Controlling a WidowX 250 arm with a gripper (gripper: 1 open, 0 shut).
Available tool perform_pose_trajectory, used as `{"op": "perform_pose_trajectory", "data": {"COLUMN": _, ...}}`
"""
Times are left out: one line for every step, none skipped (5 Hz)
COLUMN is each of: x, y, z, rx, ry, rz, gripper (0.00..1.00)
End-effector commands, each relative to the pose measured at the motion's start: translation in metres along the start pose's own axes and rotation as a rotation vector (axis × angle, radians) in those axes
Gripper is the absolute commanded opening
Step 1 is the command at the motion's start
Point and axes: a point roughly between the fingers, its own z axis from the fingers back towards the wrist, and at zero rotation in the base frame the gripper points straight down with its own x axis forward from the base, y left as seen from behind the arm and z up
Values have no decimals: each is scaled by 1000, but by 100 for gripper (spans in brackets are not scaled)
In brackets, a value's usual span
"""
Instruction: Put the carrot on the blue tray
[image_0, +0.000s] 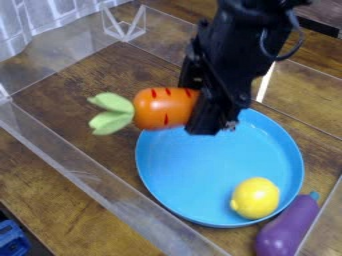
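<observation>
The black robot gripper (201, 108) is clenching the stubby orange toy carrot (163, 108) with its light green leafy top, holding it sideways over the far-left rim of the large round blue plastic tray (201, 165); a yellow lemon (255, 197) is sitting inside that tray; a purple eggplant (287, 232) is lying just beside its rim.

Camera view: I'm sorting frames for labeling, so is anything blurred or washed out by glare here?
Camera view: the carrot and pincer are soft with motion blur; the lemon and blue plate look sharp; a bright glare streak sits on the clear wall.
</observation>
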Motion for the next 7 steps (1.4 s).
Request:
{"op": "perform_pose_trajectory", "data": {"x": 2, "y": -1, "z": 9, "rx": 10, "ry": -86, "rz": 9, "gripper": 0}}
{"op": "perform_pose_trajectory", "data": {"x": 3, "y": 2, "z": -3, "rx": 5, "ry": -104, "rz": 17, "gripper": 0}}
{"op": "perform_pose_trajectory", "data": {"x": 5, "y": 5, "z": -11, "rx": 0, "ry": -124, "rz": 18, "gripper": 0}}
{"op": "perform_pose_trajectory", "data": {"x": 7, "y": 10, "z": -16, "rx": -10, "ry": -151, "rz": 21, "gripper": 0}}
{"op": "perform_pose_trajectory", "data": {"x": 10, "y": 15, "z": -19, "rx": -17, "ry": -176, "rz": 27, "gripper": 0}}
{"op": "perform_pose_trajectory", "data": {"x": 13, "y": 20, "z": -23, "rx": -26, "ry": -204, "rz": 37, "gripper": 0}}
{"op": "perform_pose_trajectory", "data": {"x": 18, "y": 26, "z": -27, "rx": -37, "ry": -224, "rz": 58, "gripper": 0}}
